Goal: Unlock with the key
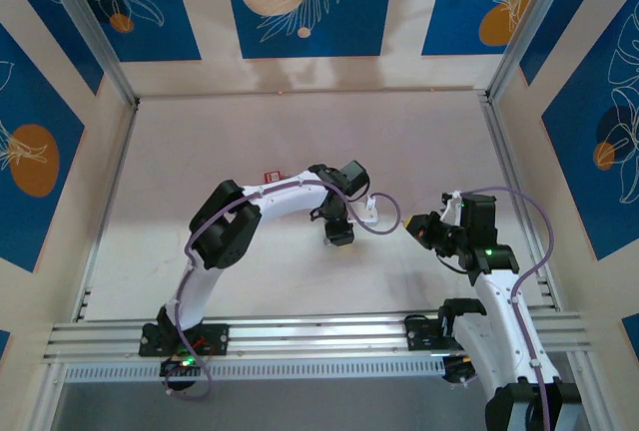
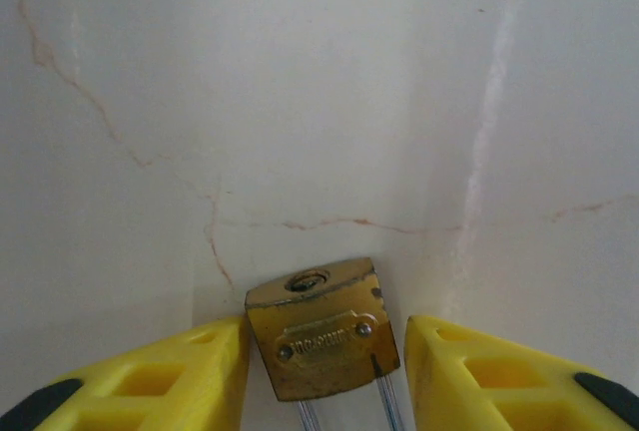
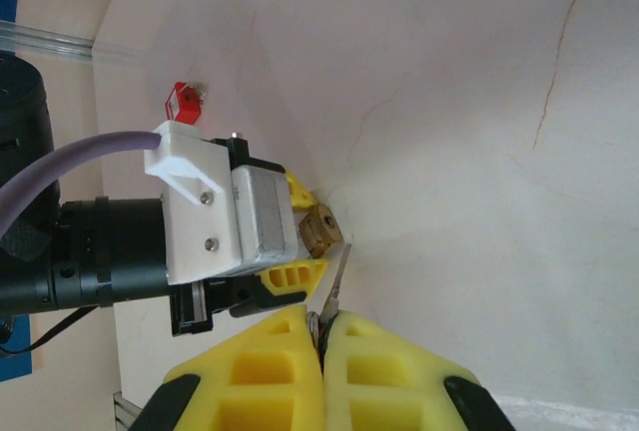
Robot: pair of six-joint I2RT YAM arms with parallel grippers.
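A brass padlock (image 2: 321,343) sits between the yellow fingers of my left gripper (image 2: 327,326), keyhole end pointing away and tilted up, silver shackle toward the palm. The left finger (image 2: 200,361) touches its side; the right finger (image 2: 469,366) stands a sliver off. My right gripper (image 3: 322,326) is shut on the key (image 3: 335,276), whose thin silvery blade sticks out of the fingertips. Its tip is still well away from the padlock (image 3: 321,229), higher up and to its right. From above, the left gripper (image 1: 339,234) points down at mid-table and the right gripper points toward it from the right.
A small red block (image 1: 271,178) lies on the table behind the left arm, also seen as the red block (image 3: 182,102) in the right wrist view. The pale table (image 1: 300,132) is walled by aluminium rails (image 1: 110,182). A purple cable loops between the arms.
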